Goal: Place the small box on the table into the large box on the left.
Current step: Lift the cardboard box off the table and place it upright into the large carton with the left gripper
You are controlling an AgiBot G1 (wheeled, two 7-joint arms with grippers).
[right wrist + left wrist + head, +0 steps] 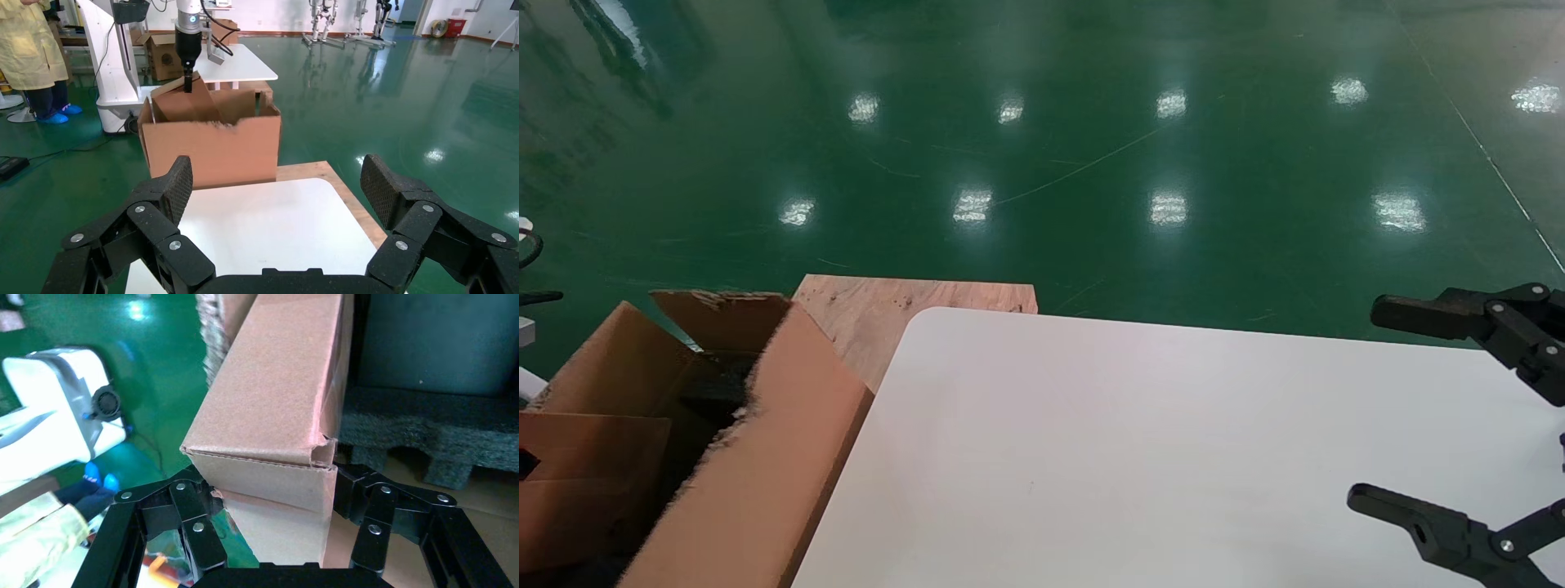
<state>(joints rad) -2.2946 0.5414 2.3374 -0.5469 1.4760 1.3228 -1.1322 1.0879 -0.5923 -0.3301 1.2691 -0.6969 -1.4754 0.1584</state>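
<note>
We find the left tool (273, 499) clamped on the small box (269, 398): in the left wrist view its two black fingers (193, 530) press against opposite faces of the pinkish-brown cardboard box, which stands up from between them. Beyond the small box, that view shows a dark grey foam block (428, 432) and brown cardboard, so we place the held box within the large box (756, 457).

In the right wrist view the left arm (187, 43) reaches straight down into the open top of the large box (211, 150), which stands on the floor just past the far-left end of the surface (257, 223). The tool at its lower end is hidden among the flaps there.

In the head view the large box sits at the near left, its long right flap with a ragged edge lying against the left edge of the white surface (1140, 441). A plywood board (887, 306) shows beyond the far-left corner of the surface, on the green floor (1042, 147).

The right tool (1369, 404) hangs over the right end of the surface with its fingers (1414, 314) spread wide apart, gripping nothing.

A person in a yellow coat (30, 46) stands at the far left of the right wrist view, beside a white machine base (113, 67).
</note>
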